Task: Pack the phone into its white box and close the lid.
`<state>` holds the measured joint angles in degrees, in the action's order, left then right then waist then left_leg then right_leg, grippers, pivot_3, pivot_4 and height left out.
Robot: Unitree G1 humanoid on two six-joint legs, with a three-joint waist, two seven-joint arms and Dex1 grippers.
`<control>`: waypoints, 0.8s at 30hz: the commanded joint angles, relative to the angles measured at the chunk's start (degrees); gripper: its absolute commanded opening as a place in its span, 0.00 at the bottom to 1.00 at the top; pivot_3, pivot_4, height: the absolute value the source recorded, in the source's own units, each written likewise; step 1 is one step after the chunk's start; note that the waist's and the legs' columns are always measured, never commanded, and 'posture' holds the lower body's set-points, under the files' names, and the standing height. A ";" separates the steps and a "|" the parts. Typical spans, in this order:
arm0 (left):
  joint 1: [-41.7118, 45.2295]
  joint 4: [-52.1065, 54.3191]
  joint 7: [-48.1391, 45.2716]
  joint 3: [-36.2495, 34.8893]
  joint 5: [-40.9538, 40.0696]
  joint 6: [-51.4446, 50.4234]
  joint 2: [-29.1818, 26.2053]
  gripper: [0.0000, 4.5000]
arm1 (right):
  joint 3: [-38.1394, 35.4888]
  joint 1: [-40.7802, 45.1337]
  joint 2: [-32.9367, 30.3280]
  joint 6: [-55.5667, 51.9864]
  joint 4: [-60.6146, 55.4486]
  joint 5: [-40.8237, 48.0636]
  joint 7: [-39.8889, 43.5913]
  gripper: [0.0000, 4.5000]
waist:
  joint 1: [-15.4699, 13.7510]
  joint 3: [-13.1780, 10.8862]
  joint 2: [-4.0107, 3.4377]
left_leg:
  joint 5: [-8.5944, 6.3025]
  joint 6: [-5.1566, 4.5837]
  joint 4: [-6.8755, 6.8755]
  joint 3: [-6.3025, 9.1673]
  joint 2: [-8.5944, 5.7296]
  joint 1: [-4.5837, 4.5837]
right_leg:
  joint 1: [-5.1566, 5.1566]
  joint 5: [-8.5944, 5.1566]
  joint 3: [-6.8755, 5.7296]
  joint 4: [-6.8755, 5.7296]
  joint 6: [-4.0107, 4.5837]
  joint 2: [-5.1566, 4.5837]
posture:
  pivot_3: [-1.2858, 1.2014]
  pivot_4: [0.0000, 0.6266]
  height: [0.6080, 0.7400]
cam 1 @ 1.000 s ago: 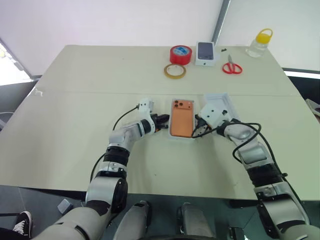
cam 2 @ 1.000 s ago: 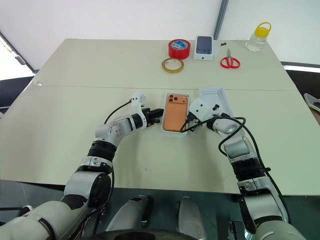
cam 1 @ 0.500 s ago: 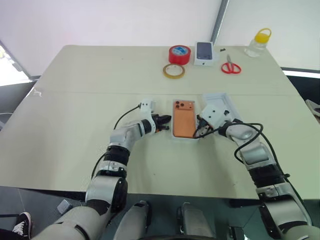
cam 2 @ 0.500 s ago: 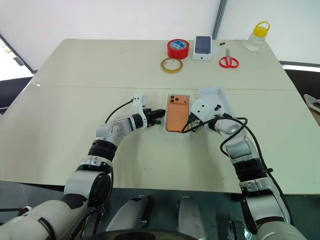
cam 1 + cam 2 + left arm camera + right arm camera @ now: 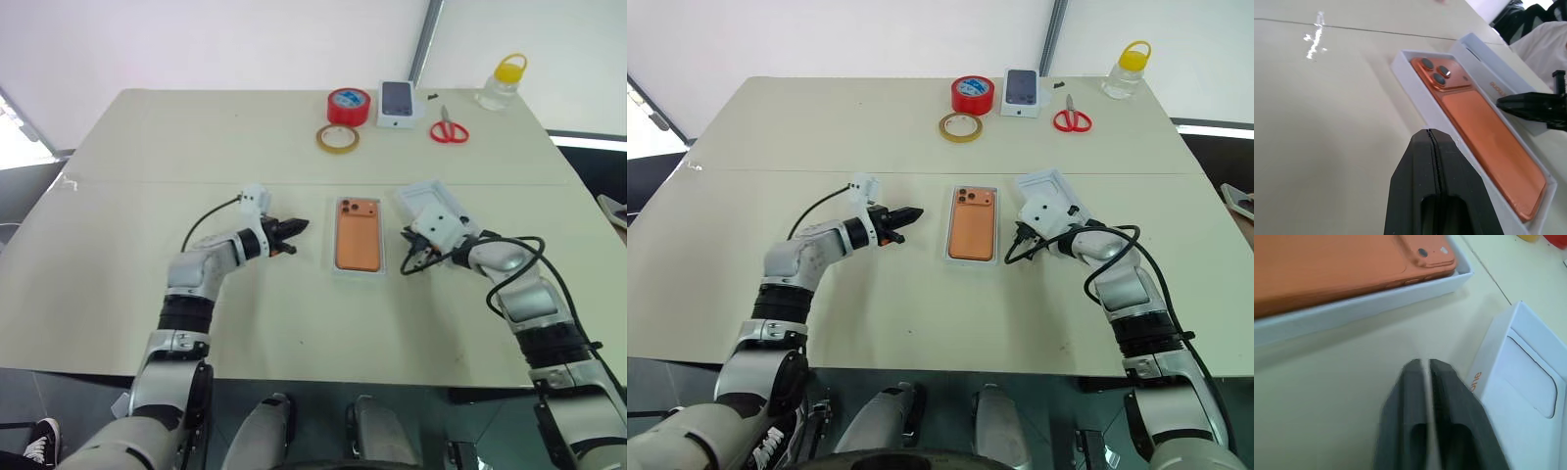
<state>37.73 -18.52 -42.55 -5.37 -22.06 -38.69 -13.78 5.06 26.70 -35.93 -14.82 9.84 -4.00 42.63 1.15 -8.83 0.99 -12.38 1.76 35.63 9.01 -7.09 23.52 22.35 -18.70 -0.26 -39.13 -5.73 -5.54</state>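
Beside your right gripper point(image 5: 415, 260), fingers together and empty, lies the lid point(image 5: 429, 203)
Lid's long axis runs away from you, at an angle to the boxed phone point(image 5: 357, 234); left gripper point(image 5: 291, 231), pinched shut, sits farther off

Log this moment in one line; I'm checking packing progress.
phone: lying in white box | lid: off, on table right of box | left pincer: shut, empty | right pincer: shut, empty

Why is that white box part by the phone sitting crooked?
The lid lies open side up on the table, turned at an angle, while the white box holding the phone lies straight. It is not on the box yet. Nothing looks spilled or broken.
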 commanded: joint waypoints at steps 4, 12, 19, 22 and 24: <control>-2.71 6.41 -3.31 -0.71 0.23 8.06 -5.25 0.76 | -4.78 0.00 -1.28 -4.13 -4.48 2.77 -1.52 0.88 | -0.19 0.00 -0.01 | 0.00 0.00 0.00 0.00 0.00 0.00 | -0.01 0.00 0.00 0.02 0.00 -0.01 | 0.52 0.24 1.00; -7.74 11.26 -13.93 0.30 -0.81 19.73 -11.80 0.85 | -4.31 2.29 -1.81 -27.41 -11.16 6.68 -0.52 0.99 | -0.23 -0.02 -0.03 | -0.01 -0.01 -0.06 0.00 0.02 0.00 | 0.03 0.00 0.02 0.02 0.02 -0.02 | 0.52 0.24 1.00; -11.74 14.75 -24.25 2.11 -1.61 28.09 -15.26 0.85 | 0.45 10.65 -5.88 -45.58 -13.25 8.01 0.41 0.99 | -0.16 -0.07 -0.12 | -0.16 -0.28 -0.08 -0.01 0.01 0.03 | 0.07 0.00 0.03 0.06 0.04 -0.05 | 0.52 0.24 1.00; -13.51 16.65 -27.90 3.22 -1.59 30.33 -16.78 0.85 | 3.57 14.69 -9.91 -54.30 -12.17 9.43 2.21 0.99 | -0.19 -0.10 -0.16 | -0.18 -0.32 -0.10 -0.04 0.01 0.05 | 0.09 0.00 0.03 0.07 0.04 -0.06 | 0.52 0.24 1.00; -13.97 16.75 -28.74 3.55 -1.36 31.58 -17.18 0.85 | 4.92 16.52 -10.24 -59.41 -11.36 10.10 1.57 0.99 | -0.27 -0.10 -0.16 | -0.19 -0.33 -0.14 -0.03 0.02 0.04 | 0.09 0.00 0.03 0.10 0.04 -0.06 | 0.52 0.24 1.00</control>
<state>23.74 -3.79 -70.23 -2.05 -22.80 -8.97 -30.57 8.68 42.25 -45.74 -70.75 -0.92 5.14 44.10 0.88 -8.92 0.83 -12.57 1.42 35.48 8.98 -7.07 23.56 22.44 -18.70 -0.23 -39.02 -5.69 -5.60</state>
